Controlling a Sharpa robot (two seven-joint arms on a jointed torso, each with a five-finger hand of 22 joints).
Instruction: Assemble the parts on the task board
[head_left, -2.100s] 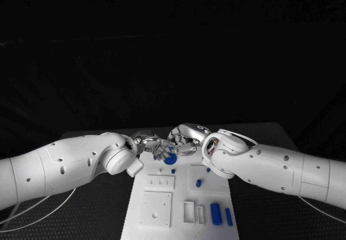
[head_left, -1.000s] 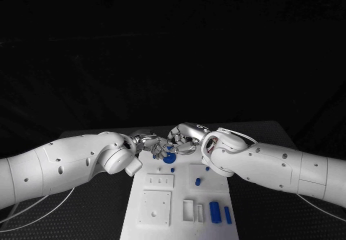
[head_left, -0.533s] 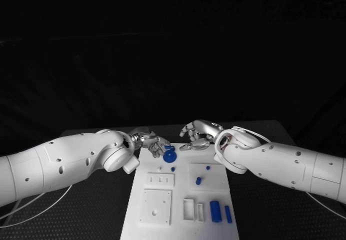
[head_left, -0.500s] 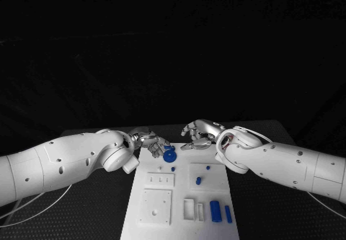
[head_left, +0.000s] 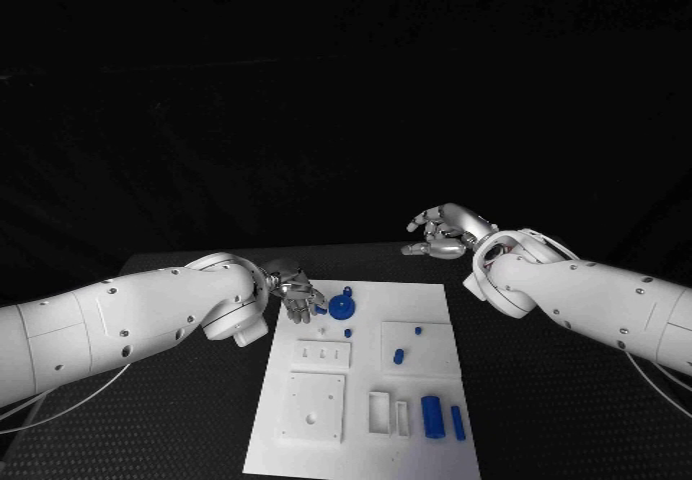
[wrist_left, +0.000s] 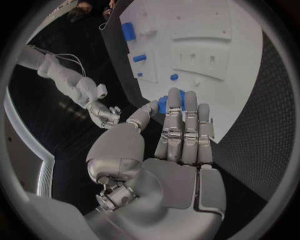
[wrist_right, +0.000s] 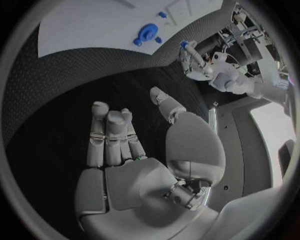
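My left robot hand (head_left: 299, 297) sits at about nine o'clock from the task board's (head_left: 433, 300) far end, its fingers stretched out together over the board's left far corner and holding a small blue peg; from my left wrist the fingers (wrist_left: 184, 131) lie straight and side by side, the thumb set apart, with the blue disc-shaped part (wrist_left: 164, 104) just past the fingertips. The task board lies in the middle of the black counter (head_left: 548, 400), reaching from the near edge toward twelve o'clock. On it, the blue disc part (head_left: 342, 306) stands near the far left corner, just beside my left fingertips, though I cannot tell whether they touch it. A small blue peg (head_left: 417, 328) sits toward the far right, and a short blue piece (head_left: 398, 355) lies just nearer than it, close to the board's centre. At about five o'clock on the board a thick blue cylinder (head_left: 431, 408) and a thinner blue bar (head_left: 457, 422) lie side by side next to white slotted blocks (head_left: 387, 417). My right robot hand (head_left: 444, 228) hangs at roughly one o'clock, beyond the board's far right corner and well apart from every part, fingers loosely curled and apart, holding nothing; my right wrist shows the open palm (wrist_right: 134, 175) over the dark counter
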